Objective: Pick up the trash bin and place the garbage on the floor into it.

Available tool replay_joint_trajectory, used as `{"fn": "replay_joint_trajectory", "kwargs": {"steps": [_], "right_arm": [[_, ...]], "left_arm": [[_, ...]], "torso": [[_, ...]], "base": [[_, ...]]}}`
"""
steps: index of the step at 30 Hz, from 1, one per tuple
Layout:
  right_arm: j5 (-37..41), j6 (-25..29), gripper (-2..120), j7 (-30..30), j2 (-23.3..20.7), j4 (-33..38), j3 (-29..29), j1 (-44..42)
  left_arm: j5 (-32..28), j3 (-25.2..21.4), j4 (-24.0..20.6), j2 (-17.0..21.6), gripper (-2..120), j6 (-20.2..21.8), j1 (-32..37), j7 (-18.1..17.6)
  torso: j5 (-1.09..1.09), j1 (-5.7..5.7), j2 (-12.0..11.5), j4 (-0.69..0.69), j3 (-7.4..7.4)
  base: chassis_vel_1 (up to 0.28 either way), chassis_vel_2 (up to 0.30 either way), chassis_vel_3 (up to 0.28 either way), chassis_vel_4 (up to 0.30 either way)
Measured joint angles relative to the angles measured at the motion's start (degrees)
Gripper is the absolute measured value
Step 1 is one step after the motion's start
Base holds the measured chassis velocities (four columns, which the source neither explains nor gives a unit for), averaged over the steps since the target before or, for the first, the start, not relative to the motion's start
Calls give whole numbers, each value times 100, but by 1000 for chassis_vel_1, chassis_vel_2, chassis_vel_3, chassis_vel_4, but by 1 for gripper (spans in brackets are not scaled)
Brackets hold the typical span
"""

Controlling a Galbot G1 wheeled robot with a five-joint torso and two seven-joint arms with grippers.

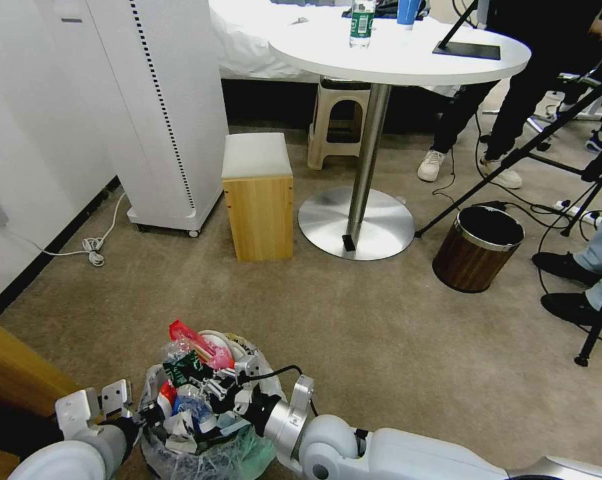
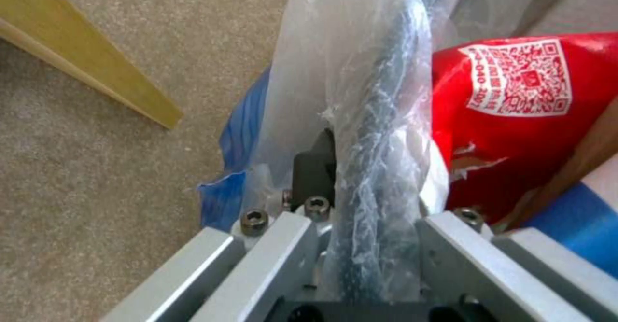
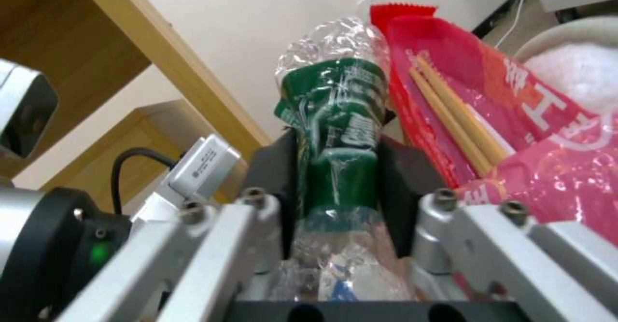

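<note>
Right wrist view: my right gripper (image 3: 335, 187) is letting go of the crumpled green-labelled bottle (image 3: 335, 114) over the trash bin (image 1: 204, 427) to drop it in. Left gripper (image 2: 360, 201) pinches the bin's bagged rim to steady it. Bin is heaped: red wrapper (image 1: 191, 337), sticks (image 3: 454, 119), slipper (image 1: 222, 341). It sits on beige carpet (image 1: 381, 347) beside the wooden panel (image 1: 21, 380).

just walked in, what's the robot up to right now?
Litter cleanup. The left gripper is clamped on the rim of the trash bin, which sits low in front of the robot, stuffed with wrappers. The right gripper is over the bin, letting go of a crushed green-labelled bottle. The beige carpet ahead looks free of litter.
</note>
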Motion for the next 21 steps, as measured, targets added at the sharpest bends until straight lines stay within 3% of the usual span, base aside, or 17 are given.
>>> {"fn": "replay_joint_trajectory", "kwargs": {"steps": [12,14,15,21], "right_arm": [[6,-14,77,-15,141,-183,-104,258],[-5,-19,79,1,145,-186,-103,270],[-41,-23,87,51,159,-201,-104,298],[-91,-21,99,129,184,-214,-102,376]], "left_arm": [[-8,22,69,42,0,25,-69,2],[-9,22,76,49,0,26,-73,2],[-19,24,94,60,0,30,-93,2],[-26,45,107,59,0,41,-113,-5]], "torso": [[0,0,0,0,0],[0,0,0,0,0],[0,0,0,0,0],[0,0,0,0,0]], "base": [[0,0,0,0],[0,0,0,0],[0,0,0,0],[0,0,0,0]]}}
